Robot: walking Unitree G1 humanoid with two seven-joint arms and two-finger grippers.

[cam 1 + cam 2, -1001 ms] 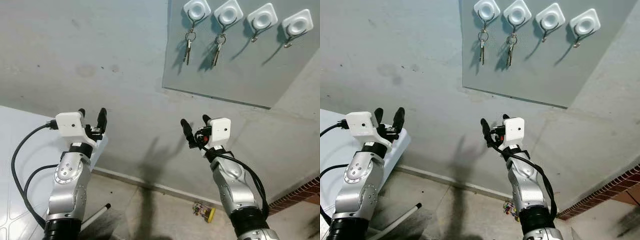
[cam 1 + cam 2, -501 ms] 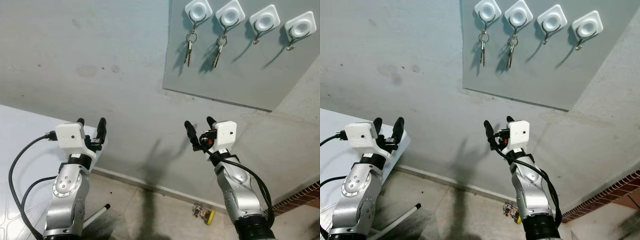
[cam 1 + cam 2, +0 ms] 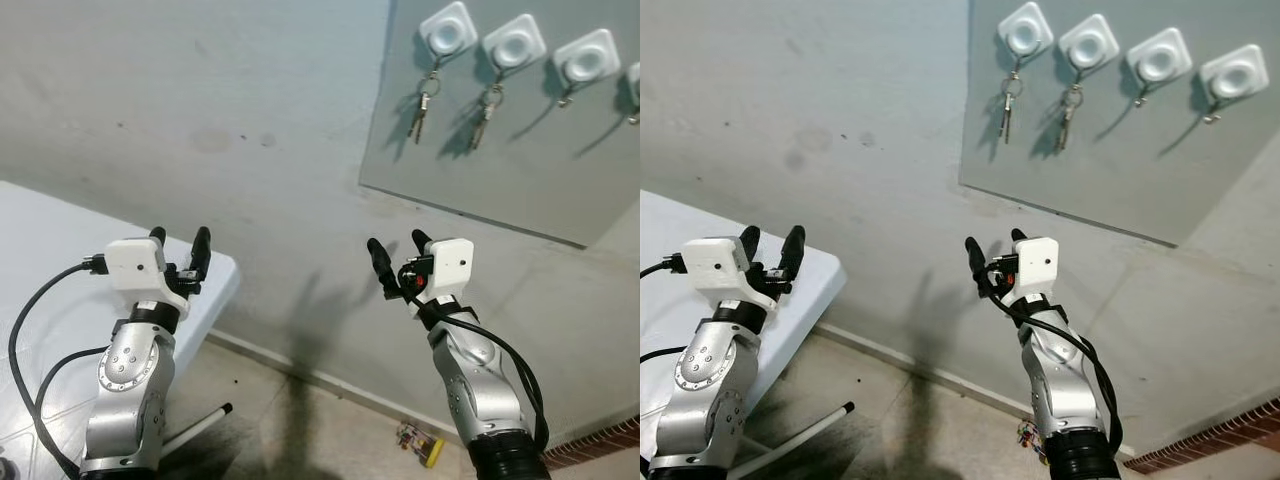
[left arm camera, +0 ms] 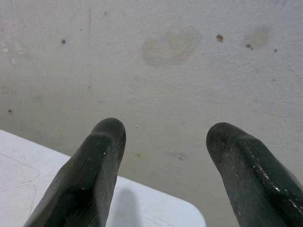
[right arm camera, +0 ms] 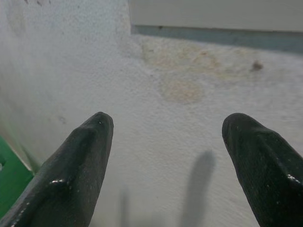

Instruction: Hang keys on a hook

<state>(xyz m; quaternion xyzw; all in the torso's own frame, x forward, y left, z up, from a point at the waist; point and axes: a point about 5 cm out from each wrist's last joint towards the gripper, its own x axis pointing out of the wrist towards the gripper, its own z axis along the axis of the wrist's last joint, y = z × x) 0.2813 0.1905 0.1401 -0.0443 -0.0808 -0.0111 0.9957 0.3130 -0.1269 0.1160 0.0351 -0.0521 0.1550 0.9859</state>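
Several white square hooks sit in a row on a grey panel high on the wall. Two bunches of keys hang from the two leftmost hooks; the other hooks carry nothing. My left gripper is raised in front of the wall, over the corner of a white table, open and holding nothing. My right gripper is raised well below the panel, also open and holding nothing. In the wrist views the left fingers and right fingers stand wide apart with bare wall between them.
A white table stands at the left against the wall, with a white leg slanting to the floor. A small colourful packet lies on the floor by the wall. Brickwork shows at the lower right.
The whole picture has shifted right, so the camera has turned left; more of the table shows. Both arms have stayed at about the same height and both grippers stay open.
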